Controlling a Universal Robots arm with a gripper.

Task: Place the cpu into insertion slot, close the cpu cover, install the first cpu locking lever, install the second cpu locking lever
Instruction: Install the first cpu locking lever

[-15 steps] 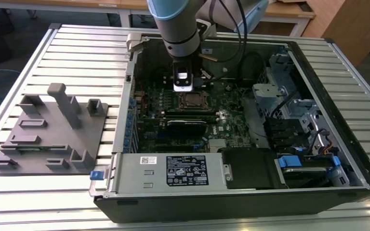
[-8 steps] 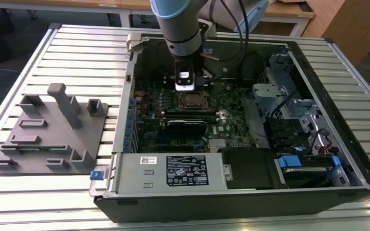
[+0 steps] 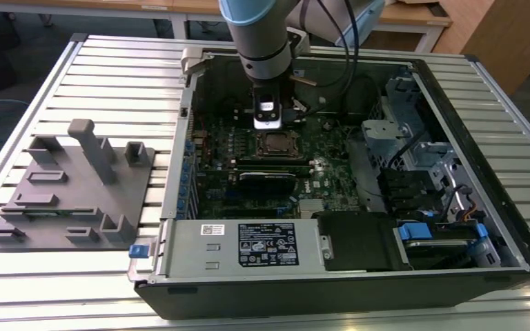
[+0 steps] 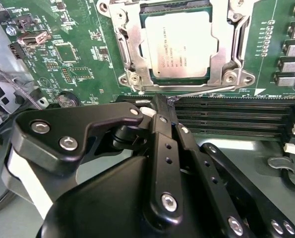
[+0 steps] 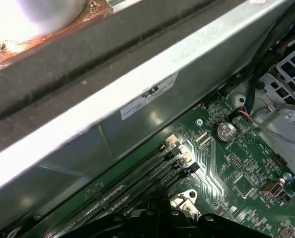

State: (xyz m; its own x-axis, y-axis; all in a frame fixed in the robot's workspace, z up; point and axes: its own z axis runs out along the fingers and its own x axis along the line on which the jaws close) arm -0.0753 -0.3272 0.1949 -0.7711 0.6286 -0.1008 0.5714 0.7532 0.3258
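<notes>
— Where is the cpu (image 4: 182,42)?
— Seated flat in the insertion slot (image 4: 236,77), silver top up. The cpu cover (image 4: 131,39) lies down over it. Its frame sits on the chip's edges and the chip shows through the window.
— And the gripper (image 4: 163,103)?
— In the second wrist view it is just outside the insertion slot, on the side where the long black memory slots (image 4: 231,116) run. It is clenched, tips pressed together. A thin silver locking lever (image 4: 206,91) runs along that edge of the slot, and its end meets the tips. Whether it is actually pinched, I cannot tell.
— Touching the cpu?
— No, apart from it. The cover's edge and the lever lie between.
— And the exterior view?
— The gripper (image 3: 267,124) hangs just above the insertion slot, inside the open computer case (image 3: 339,296).
— Counts?
— One cpu, one cover, one slot, one gripper. One lever that I can make out clearly. Four memory slots, side by side. One coin battery (image 5: 225,132) on the green board (image 4: 78,49), off past a corner of the slot.
</notes>
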